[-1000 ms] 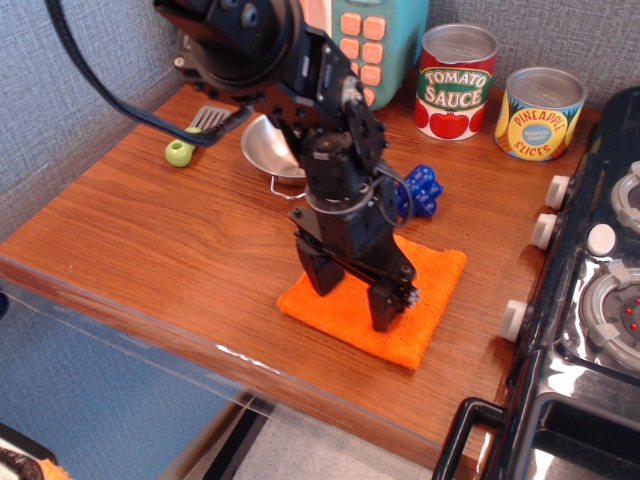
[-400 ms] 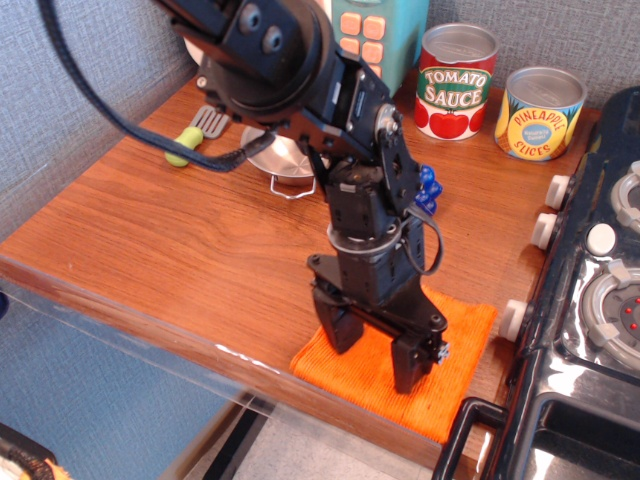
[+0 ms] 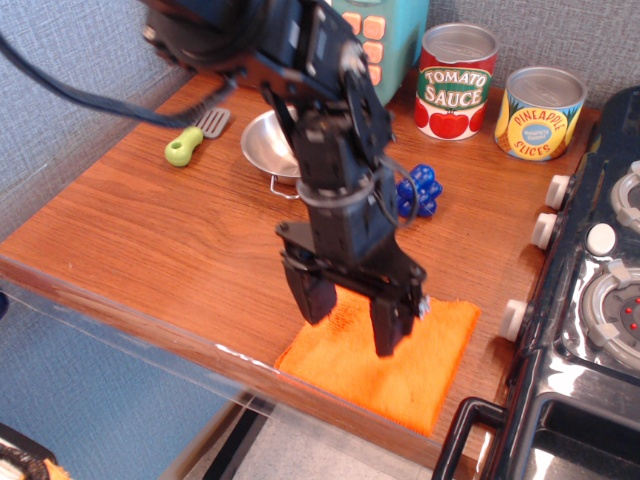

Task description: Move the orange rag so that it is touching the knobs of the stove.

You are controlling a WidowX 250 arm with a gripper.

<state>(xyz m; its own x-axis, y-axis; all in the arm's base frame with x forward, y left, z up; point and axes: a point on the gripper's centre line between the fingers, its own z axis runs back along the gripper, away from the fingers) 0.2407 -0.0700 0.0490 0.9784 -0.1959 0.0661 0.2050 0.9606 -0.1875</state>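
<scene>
The orange rag (image 3: 400, 370) lies flat at the table's front edge, its right corner close to the nearest of the white knobs (image 3: 513, 318), with a thin strip of wood still showing between them. Two more knobs (image 3: 544, 230) sit farther back along the side edge of the black stove (image 3: 580, 400). My gripper (image 3: 350, 322) hangs just above the rag's left half, open and empty, its fingers (image 3: 388, 325) pointing down. The arm hides part of the rag's back edge.
A steel bowl (image 3: 270, 145), a green-handled spatula (image 3: 185, 148) and a blue object (image 3: 420, 190) lie behind the arm. A tomato sauce can (image 3: 457, 80), a pineapple can (image 3: 540, 112) and a teal toy microwave (image 3: 385, 40) stand at the back. The table's front edge (image 3: 200, 335) is near.
The rag was dragged forward and right toward the stove. Since then my gripper has risen off it and moved slightly left, and the rag has slipped back a little to the left.
</scene>
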